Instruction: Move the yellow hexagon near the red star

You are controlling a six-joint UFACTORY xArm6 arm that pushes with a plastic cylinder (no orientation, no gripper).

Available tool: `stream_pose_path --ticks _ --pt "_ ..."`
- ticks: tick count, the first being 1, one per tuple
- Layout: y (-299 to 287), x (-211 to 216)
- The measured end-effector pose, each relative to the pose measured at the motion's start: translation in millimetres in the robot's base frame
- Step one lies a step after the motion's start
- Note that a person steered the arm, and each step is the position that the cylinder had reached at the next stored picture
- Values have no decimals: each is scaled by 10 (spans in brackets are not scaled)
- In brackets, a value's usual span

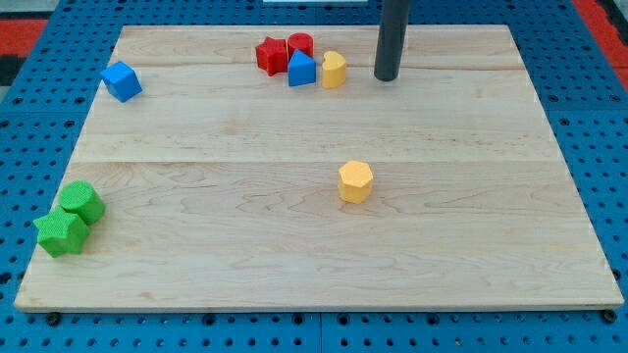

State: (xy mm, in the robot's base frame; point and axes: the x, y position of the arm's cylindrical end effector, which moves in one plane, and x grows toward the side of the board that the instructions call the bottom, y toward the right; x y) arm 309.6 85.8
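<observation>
Tip (386, 77) stood at far centre-right, just right of far cluster — no gripper fitted, touching no block. Yellow hexagon (355, 181) lay alone mid-board, well apart from red star (271, 54). Star touched red cylinder (300, 44), beside blue triangle (302, 70) — far side.

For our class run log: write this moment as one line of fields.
tip: top of view, right of yellow block | yellow hexagon: centre, untouched | red star: top cluster | task: not yet done
</observation>
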Motion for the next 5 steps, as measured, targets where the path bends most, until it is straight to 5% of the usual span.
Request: stream_pose_path --ticks 2,5 --pt "-840 -194" --pt "434 1676"
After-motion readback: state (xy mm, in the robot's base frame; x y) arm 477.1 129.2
